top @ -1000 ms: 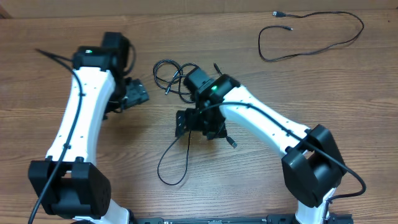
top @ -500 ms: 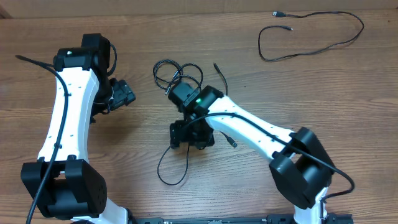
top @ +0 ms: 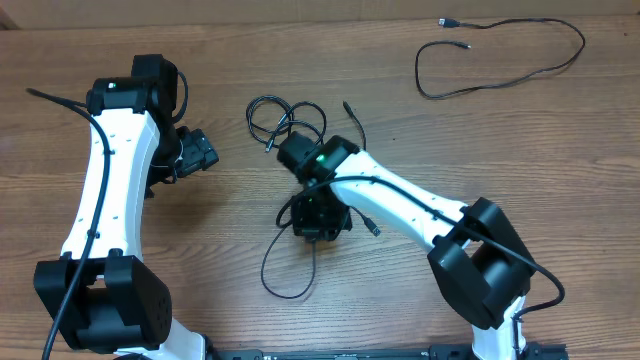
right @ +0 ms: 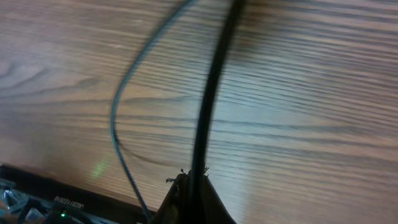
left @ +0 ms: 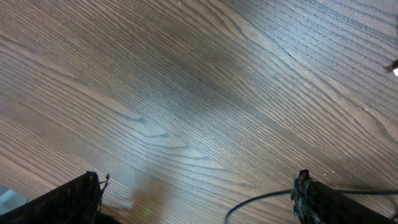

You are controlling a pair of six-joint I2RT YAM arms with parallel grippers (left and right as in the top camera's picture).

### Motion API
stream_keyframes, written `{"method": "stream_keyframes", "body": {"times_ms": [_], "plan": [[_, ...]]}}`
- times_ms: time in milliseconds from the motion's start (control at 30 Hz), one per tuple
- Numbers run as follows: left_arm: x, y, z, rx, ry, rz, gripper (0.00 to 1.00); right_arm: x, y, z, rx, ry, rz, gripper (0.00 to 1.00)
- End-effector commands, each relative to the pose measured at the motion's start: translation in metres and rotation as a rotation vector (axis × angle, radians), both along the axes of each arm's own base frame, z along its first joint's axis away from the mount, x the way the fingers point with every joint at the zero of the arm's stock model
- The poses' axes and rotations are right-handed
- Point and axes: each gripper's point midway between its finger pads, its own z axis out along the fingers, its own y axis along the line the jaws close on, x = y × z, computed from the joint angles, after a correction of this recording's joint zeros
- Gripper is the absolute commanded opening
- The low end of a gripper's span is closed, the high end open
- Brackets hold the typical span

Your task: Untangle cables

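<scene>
The right gripper (right: 189, 190) is seen clamped shut on a black strand (right: 209, 99) of the tangled cables (top: 285, 118), which are bunched on the wooden table (top: 500, 170) near its middle, just behind that gripper, with a loose loop (top: 264, 272) trailed toward the near edge. The left gripper (left: 199, 196) is spread wide over bare wood, left of the bundle, with nothing gripped. A separate cable (top: 583, 42) is laid out at the far right corner, well apart from the rest
</scene>
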Motion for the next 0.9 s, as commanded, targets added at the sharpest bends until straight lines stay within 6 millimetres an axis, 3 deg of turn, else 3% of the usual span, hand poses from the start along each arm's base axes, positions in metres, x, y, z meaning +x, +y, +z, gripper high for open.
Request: {"method": "stream_keyframes", "body": {"times_ms": [0, 167, 433, 600, 867], "plan": [[-0.003, 0.000, -0.005, -0.006, 0.015, -0.012, 1.00, 0.013, -0.023, 0.002, -0.053, 0.015, -0.087, 0.04], [-0.002, 0.000, -0.006, -0.006, 0.013, -0.012, 0.99, 0.032, -0.073, 0.023, -0.190, -0.032, -0.154, 0.04], [-0.002, 0.000, -0.006, -0.006, 0.010, -0.012, 1.00, 0.063, -0.161, 0.086, -0.369, -0.215, -0.241, 0.04], [-0.002, 0.000, -0.006, -0.006, 0.011, -0.012, 1.00, 0.071, -0.225, 0.120, -0.463, -0.254, -0.375, 0.04], [-0.001, -0.001, -0.006, -0.006, 0.011, -0.013, 1.00, 0.079, -0.314, 0.154, -0.464, -0.276, -0.672, 0.04]]}}
